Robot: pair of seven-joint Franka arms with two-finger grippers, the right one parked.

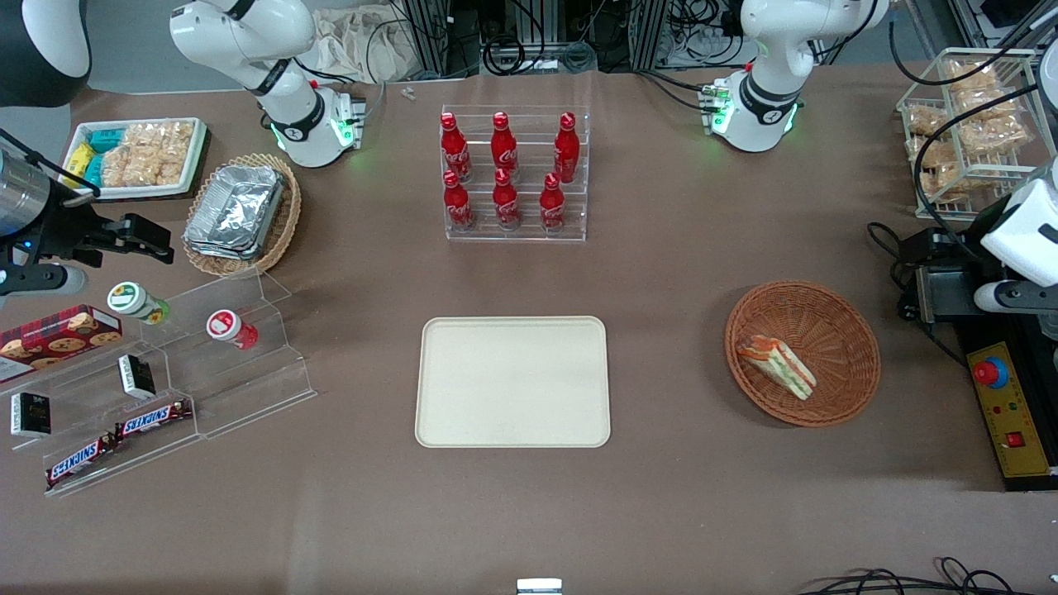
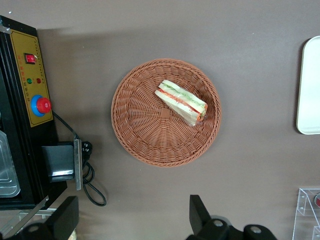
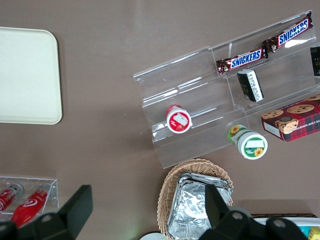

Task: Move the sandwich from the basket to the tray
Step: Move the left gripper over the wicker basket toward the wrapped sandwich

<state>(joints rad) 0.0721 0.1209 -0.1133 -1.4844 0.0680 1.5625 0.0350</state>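
A: Where is the sandwich (image 1: 777, 366) lying at this moment?

B: It is lying inside the round reddish-brown basket (image 1: 835, 321), in the part of the basket nearer to the front camera, and it is leaning a little toward the basket's wall. The basket is standing on the brown counter (image 1: 678, 248).

A: And the claw (image 2: 135, 220)? Is it touching the basket?

B: No, it is not touching it. The wrist camera is looking straight down on the basket, so the claw is hanging high above the counter, near the basket and not over its middle. Its two dark fingers (image 2: 197, 215) are standing wide apart, and between them there is only bare counter. It is holding nothing.

A: Where is the tray (image 1: 512, 382) in relation to the basket?

B: The cream tray is lying flat on the counter, well apart from the basket, toward the parked arm's end. It is carrying nothing.

A: What else is standing around the basket?

B: A black and yellow control box (image 1: 1010, 408) with a red button is lying just beside the basket, toward the working arm's end of the counter. A clear rack of red bottles (image 1: 506, 172) is standing farther from the front camera than the basket, well apart from it.
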